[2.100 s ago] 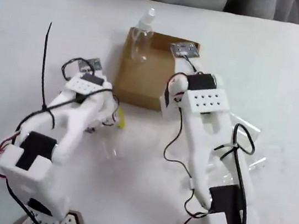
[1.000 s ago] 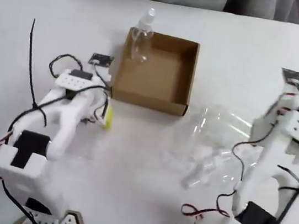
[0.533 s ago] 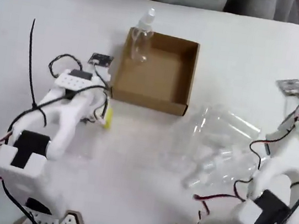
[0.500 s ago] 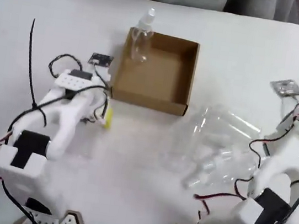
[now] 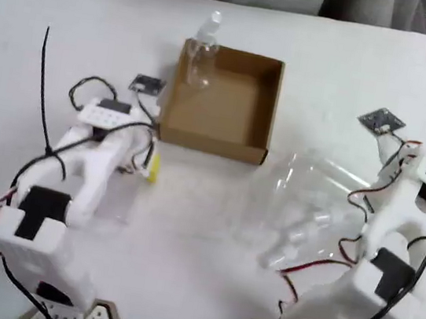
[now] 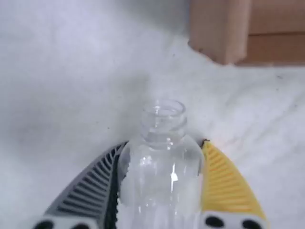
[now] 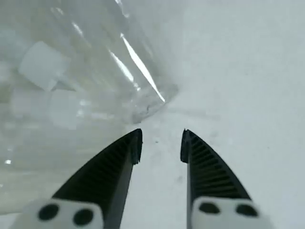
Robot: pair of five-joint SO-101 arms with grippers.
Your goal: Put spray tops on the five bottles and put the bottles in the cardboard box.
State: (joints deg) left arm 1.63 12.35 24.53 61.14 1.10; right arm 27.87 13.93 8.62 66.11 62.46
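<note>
Now the left pincer (image 6: pixel 163 145) is clenched on a clear plastic bottle with an open neck (image 6: pixel 161 181), gripping it from both sides at the shoulder. In the high view the left arm (image 5: pixel 85 165) sits at 8 o'clock on the white counter (image 5: pixel 204 277). Its pincer is just off the 7 o'clock corner of the shallow brown cardboard box (image 5: pixel 212 140), which lies at 12 o'clock. A clear bottle fitted with a white spray top (image 5: pixel 203 51) stands upright at the box's 11 o'clock corner. The right pincer (image 7: pixel 161 143) is released, its two tips apart with bare counter between them, close to the edge of a crumpled clear plastic bag (image 7: pixel 95 71) holding loose white spray tops (image 7: pixel 42 64). That bag lies at 4 o'clock on the counter, between the box and the right arm (image 5: pixel 393 232).
</note>
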